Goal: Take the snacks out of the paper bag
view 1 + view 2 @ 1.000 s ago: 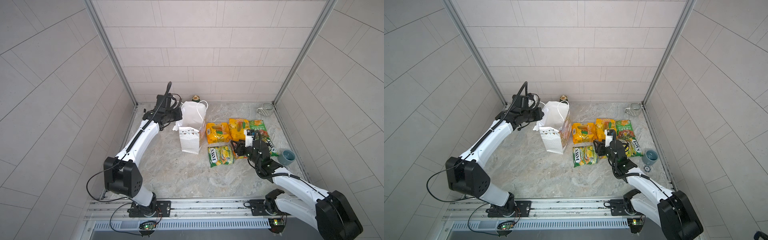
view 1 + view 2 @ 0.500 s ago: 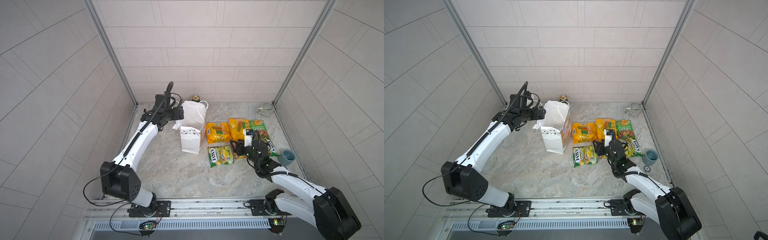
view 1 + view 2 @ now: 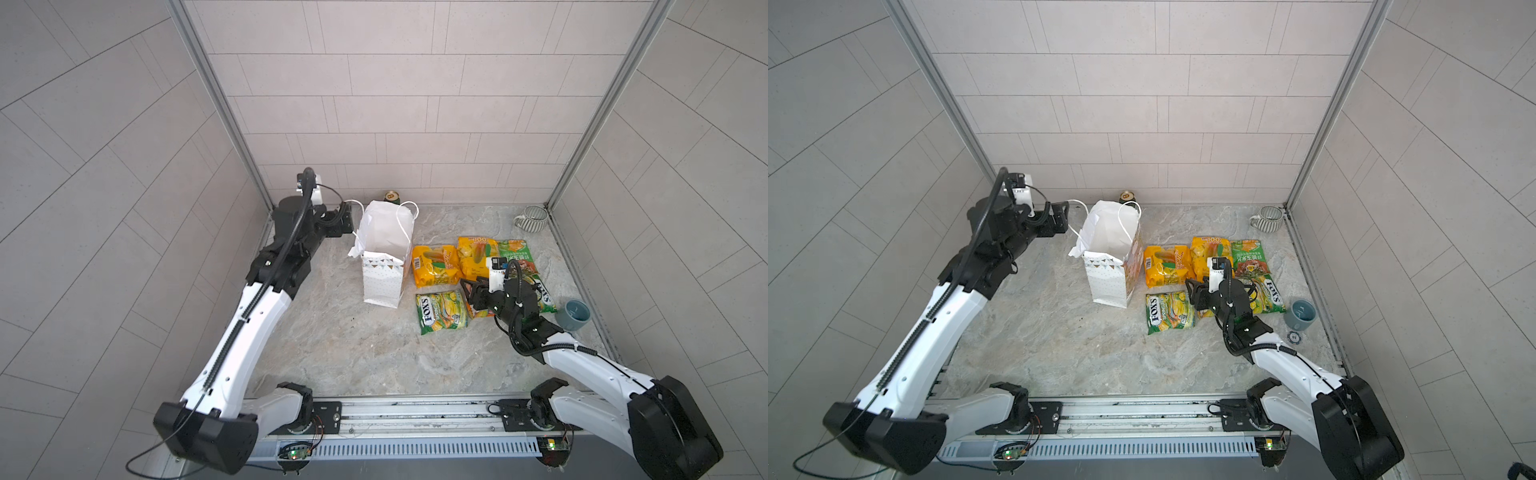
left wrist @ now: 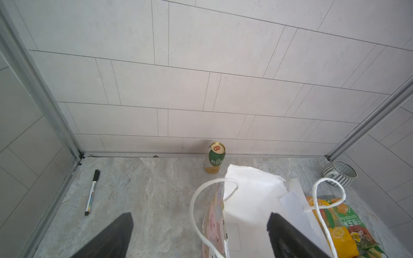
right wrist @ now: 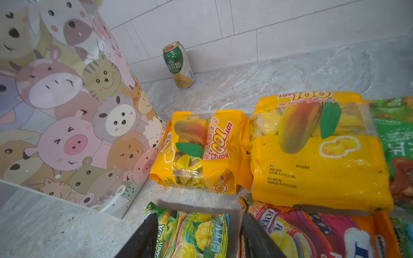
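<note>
Here, the white paper gift bag with pastel cartoon animal faces is standing upright on the grey marbled worktop, its mouth gaping, just ahead of the left jaws. Those jaws are standing spread wide and gripping nothing. In the left wrist view one white cord handle is looping through the gap between them, and whether it is touching either cannot be told. Beyond them and the bag, a green-and-gold drink can is standing against the back wall.

The snacks are lying flat on the worktop outside the bag, around the right jaws. These jaws are hanging partly open with nothing between them, low over the seam between a glossy green FOX'S packet and a red-pink FOX'S packet. Just ahead of them a yellow-orange mango packet is lying right up against the bag's printed face, with a larger yellow-orange packet beside it. A green packet with red print is lying next to that one, farther from the bag.
</note>
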